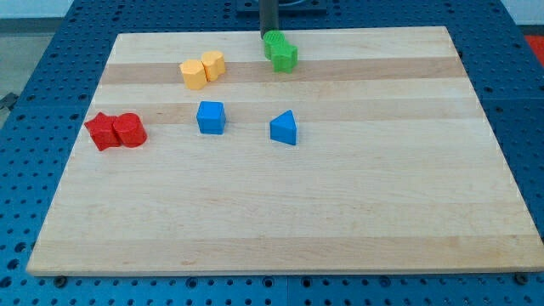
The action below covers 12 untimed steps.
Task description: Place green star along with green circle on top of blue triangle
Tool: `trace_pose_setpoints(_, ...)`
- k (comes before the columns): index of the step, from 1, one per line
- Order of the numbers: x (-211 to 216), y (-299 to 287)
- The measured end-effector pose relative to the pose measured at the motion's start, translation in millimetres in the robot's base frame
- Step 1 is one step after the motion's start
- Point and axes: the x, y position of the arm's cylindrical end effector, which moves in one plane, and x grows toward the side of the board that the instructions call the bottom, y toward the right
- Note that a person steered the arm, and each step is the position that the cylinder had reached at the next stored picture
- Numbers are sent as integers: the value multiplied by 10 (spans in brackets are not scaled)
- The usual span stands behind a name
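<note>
The green circle (274,42) and the green star (284,58) sit touching each other near the view's top, the star just below and right of the circle. My tip (267,34) rests at the circle's upper edge, at the board's top edge. The blue triangle (285,128) lies below them, near the board's middle, well apart from the green pair.
A blue cube (211,117) sits left of the triangle. Two yellow blocks (202,70) touch each other left of the green pair. Two red blocks (116,131) touch each other near the wooden board's (280,212) left edge.
</note>
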Motion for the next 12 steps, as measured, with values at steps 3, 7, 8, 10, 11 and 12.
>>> trace_pose_setpoints(3,877,146)
trace_pose_setpoints(7,941,988)
trace_pose_setpoints(8,1168,1478)
trace_pose_setpoints(10,1522,1227)
trace_pose_setpoints(11,1580,947)
trace_pose_setpoints(12,1509,618)
